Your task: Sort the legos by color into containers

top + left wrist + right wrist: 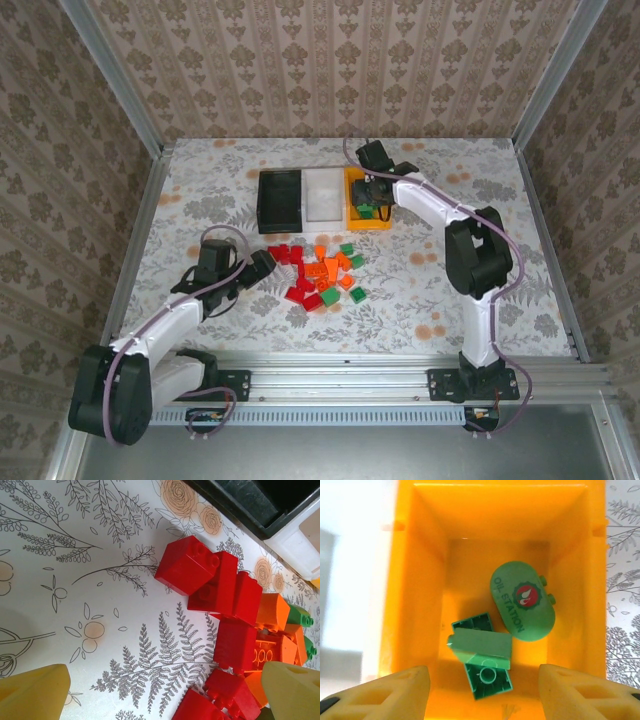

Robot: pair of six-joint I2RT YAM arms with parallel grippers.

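Right jaws are apart and hold nothing, hanging over the orange-yellow bin. Directly below them lie two green bricks and a rounded green piece marked OIL STATION, so green has its bin and three pieces look sorted. Left jaws are wide apart, empty, low over the table, with red bricks just ahead of and between them and orange bricks by the right-hand finger. Black bin and white bin look empty from above, though the black one is hard to read. Bulk of the pile is unsorted: red, orange, a few green. My read: early stage, red pick likely next.
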